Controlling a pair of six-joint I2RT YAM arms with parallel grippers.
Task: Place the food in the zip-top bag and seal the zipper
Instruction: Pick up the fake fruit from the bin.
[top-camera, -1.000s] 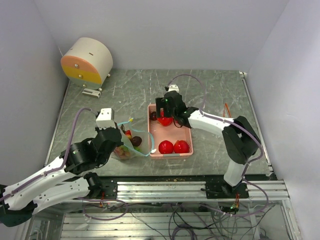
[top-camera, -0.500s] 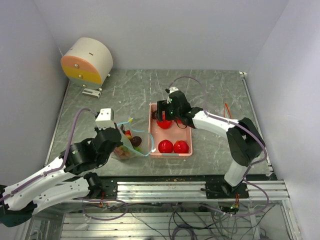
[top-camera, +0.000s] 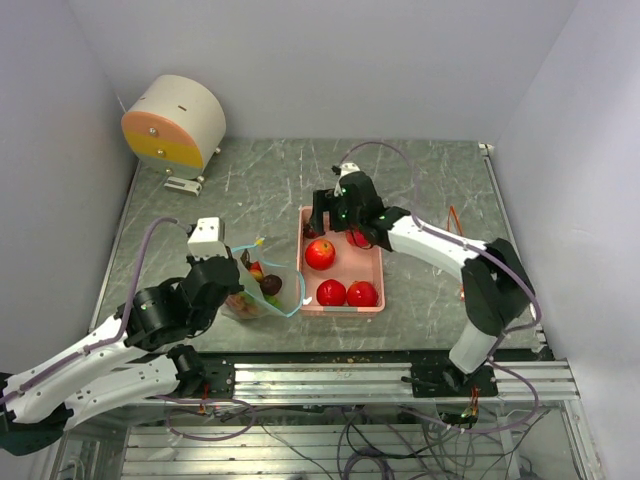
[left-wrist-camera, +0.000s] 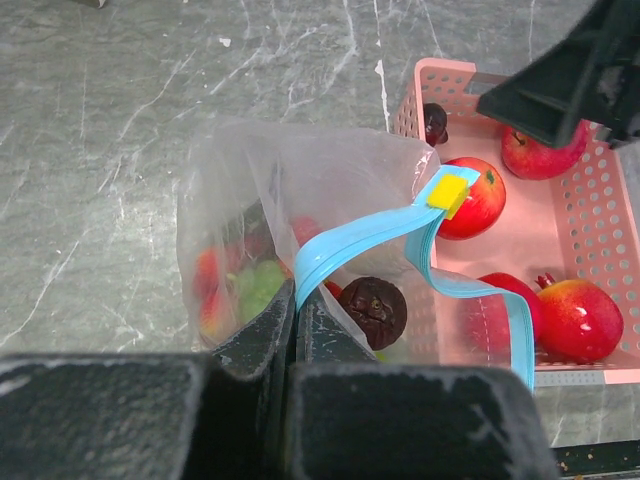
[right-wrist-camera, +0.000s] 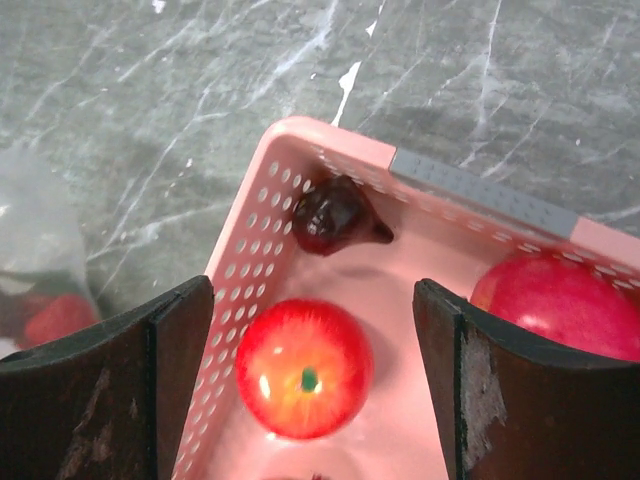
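Note:
The clear zip-top bag (left-wrist-camera: 330, 170) with a blue zipper strip stands open left of the pink tray (top-camera: 368, 268). My left gripper (left-wrist-camera: 296, 300) is shut on the bag's blue rim. Inside lie a dark brown fruit (left-wrist-camera: 372, 310), green grapes (left-wrist-camera: 257, 288) and red pieces. A red apple (right-wrist-camera: 303, 368) lies loose in the tray, below and between the fingers of my right gripper (right-wrist-camera: 312, 295), which is open and holds nothing. A small dark fruit (right-wrist-camera: 335, 215) sits in the tray's far corner. Three more red fruits (top-camera: 331, 293) (top-camera: 362, 293) (right-wrist-camera: 560, 300) lie in the tray.
A round white drum with an orange and yellow face (top-camera: 175, 120) stands at the back left. A thin orange cable (top-camera: 455, 220) lies right of the tray. The yellow zipper slider (left-wrist-camera: 447, 190) sits on the bag's rim near the tray. Walls close in the table on three sides.
My right gripper has lifted off the apple and drawn back toward the tray's far end. The apple now lies free, a little nearer the tray's middle. The left gripper's hold on the bag is unchanged.

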